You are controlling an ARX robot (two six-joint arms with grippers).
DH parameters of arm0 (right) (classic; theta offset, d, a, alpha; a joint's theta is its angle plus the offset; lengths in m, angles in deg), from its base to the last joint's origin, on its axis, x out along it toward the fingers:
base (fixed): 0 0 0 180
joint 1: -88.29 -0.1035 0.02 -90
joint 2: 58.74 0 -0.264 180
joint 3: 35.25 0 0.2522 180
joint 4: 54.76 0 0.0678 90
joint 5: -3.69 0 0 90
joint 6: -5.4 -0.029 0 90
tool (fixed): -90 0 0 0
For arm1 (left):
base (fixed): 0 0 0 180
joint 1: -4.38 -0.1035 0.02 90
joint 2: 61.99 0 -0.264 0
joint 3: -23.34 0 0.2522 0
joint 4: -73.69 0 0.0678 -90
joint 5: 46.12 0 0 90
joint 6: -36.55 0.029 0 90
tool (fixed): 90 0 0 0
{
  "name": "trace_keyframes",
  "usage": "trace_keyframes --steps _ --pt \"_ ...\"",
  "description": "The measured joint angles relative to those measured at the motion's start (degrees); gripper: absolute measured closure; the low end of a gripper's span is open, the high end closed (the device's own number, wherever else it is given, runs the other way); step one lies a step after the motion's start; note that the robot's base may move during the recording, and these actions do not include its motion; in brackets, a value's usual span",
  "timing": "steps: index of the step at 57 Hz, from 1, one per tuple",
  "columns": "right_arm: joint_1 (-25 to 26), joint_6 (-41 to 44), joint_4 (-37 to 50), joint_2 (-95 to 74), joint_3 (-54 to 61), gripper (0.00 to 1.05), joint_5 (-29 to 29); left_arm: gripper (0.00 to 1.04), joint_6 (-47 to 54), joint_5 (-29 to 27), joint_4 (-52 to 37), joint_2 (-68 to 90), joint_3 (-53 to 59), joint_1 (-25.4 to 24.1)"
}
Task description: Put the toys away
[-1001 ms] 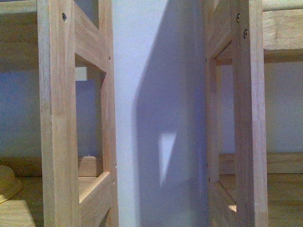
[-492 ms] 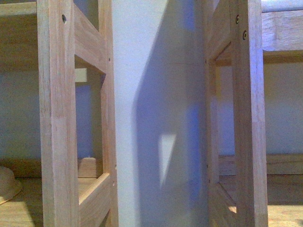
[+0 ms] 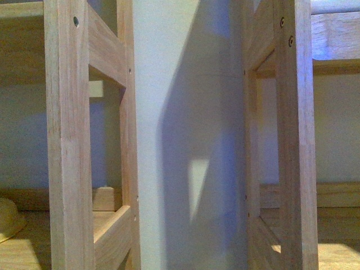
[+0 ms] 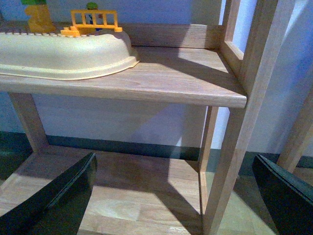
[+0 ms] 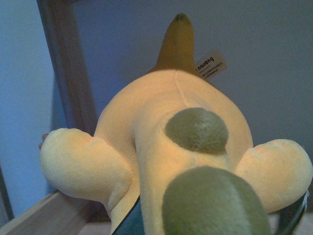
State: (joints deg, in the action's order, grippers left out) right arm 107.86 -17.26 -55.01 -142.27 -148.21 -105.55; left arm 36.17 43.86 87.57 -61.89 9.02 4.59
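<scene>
The plush toy (image 5: 161, 147) fills the right wrist view: soft yellow-orange, with olive-green patches, stubby limbs, a pointed tail and a white label. My right gripper (image 5: 205, 223) is shut on it, its dark fingers (image 5: 129, 223) just showing at the toy's sides. My left gripper (image 4: 176, 196) is open and empty, its two dark fingers (image 4: 58, 196) wide apart over the lower wooden shelf board (image 4: 112, 196). Neither gripper nor the toy shows in the front view.
Two wooden shelf frames (image 3: 70, 140) (image 3: 295, 140) stand close ahead with a white wall gap between. A cream basin (image 4: 63, 54) with yellow block toys (image 4: 93, 22) behind it sits on the upper shelf (image 4: 186, 83). A shelf post (image 4: 239, 122) stands between my left fingers. A cream rim (image 3: 8, 219) shows low on the left.
The front view has shifted only slightly; the cream rim at the lower left has moved a little. Nothing else visibly differs.
</scene>
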Motion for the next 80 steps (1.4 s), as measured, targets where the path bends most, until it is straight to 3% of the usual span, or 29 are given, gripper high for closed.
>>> trace_keyframes --steps 36,48,61,80 --pt "-13.88 -5.01 3.06 -11.26 -6.47 0.94 5.84 0.06 0.00 0.00 0.00 0.00 0.00 0.00" --pt "-15.52 -5.05 2.60 -11.63 -6.43 0.93 9.35 0.06 0.00 0.00 0.00 0.00 0.00 0.00" --pt "-15.30 -5.01 2.62 -11.50 -5.11 0.55 10.05 0.06 0.00 0.00 0.00 0.00 0.00 0.00" --pt "-14.67 -5.01 1.64 -10.60 -4.42 0.10 12.02 0.06 0.00 0.00 0.00 0.00 0.00 0.00"
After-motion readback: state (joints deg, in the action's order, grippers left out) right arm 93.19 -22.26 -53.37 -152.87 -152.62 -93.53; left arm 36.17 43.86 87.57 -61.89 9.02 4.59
